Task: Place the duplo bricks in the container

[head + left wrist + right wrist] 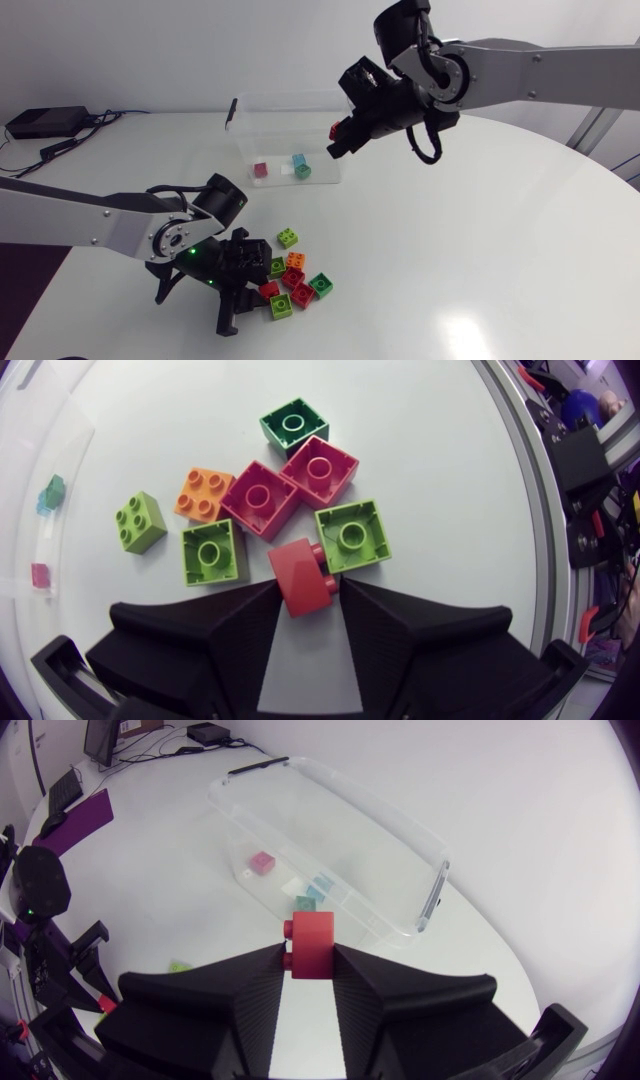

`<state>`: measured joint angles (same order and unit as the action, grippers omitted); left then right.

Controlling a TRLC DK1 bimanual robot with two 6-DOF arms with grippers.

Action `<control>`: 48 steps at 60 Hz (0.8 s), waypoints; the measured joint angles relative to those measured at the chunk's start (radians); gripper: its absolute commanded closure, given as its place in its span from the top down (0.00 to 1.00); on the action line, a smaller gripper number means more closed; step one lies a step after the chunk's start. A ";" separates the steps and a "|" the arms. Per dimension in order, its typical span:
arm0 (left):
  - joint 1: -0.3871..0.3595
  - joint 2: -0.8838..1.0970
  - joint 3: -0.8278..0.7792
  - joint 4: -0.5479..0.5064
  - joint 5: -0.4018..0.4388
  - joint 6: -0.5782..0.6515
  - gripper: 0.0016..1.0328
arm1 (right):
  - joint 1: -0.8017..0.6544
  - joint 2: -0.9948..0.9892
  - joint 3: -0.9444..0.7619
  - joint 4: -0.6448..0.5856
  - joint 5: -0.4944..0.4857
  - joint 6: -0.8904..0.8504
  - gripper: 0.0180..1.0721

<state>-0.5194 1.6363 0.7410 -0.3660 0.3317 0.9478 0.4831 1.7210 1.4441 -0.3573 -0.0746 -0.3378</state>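
Two holds: our left gripper [306, 588] pinches a red brick [300, 572], our right gripper [312, 958] a red block [313, 938] by the container [400, 840].

Light is falling even and diffuse from overhead; the table [500, 230] is reading bright. The left arm [100, 225] is laying a faint shadow below itself, a green lamp [190, 252] glowing on it. The loose bricks [258, 500] are casting short soft shadows. The container [285, 110] is catching pale glare on its walls. The tilted red brick [300, 570] in the left gripper [310, 585] is shading the table beneath; the lifted red brick [312, 932] in the right gripper [309, 952] is showing evenly lit. Wrist views are bowing the table rim.
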 measured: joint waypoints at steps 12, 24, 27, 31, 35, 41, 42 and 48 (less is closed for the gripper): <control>0.000 0.000 0.000 0.012 0.000 -0.003 0.32 | -0.026 0.064 0.103 0.001 -0.004 0.000 0.29; 0.000 0.004 0.000 0.026 0.000 -0.007 0.30 | -0.045 0.124 0.187 0.010 -0.004 0.000 0.29; 0.000 0.006 0.000 0.027 0.000 -0.007 0.28 | -0.046 0.142 0.203 0.015 -0.004 0.000 0.29; 0.000 0.007 0.000 0.027 0.001 -0.007 0.28 | -0.051 0.165 0.224 0.018 -0.006 0.000 0.29; 0.002 0.007 0.000 0.027 0.001 -0.007 0.28 | -0.056 0.190 0.246 0.019 -0.007 0.000 0.29; 0.002 0.007 0.000 0.029 0.005 -0.007 0.28 | -0.063 0.220 0.275 0.019 -0.008 0.000 0.29; 0.002 0.007 0.000 0.030 0.005 -0.007 0.28 | -0.064 0.224 0.280 0.019 -0.008 0.000 0.29; 0.001 0.007 0.000 0.031 0.006 -0.007 0.28 | -0.071 0.250 0.312 0.020 -0.015 0.000 0.29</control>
<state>-0.5182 1.6432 0.7410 -0.3355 0.3382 0.9405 0.4118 1.9709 1.7565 -0.3374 -0.0898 -0.3378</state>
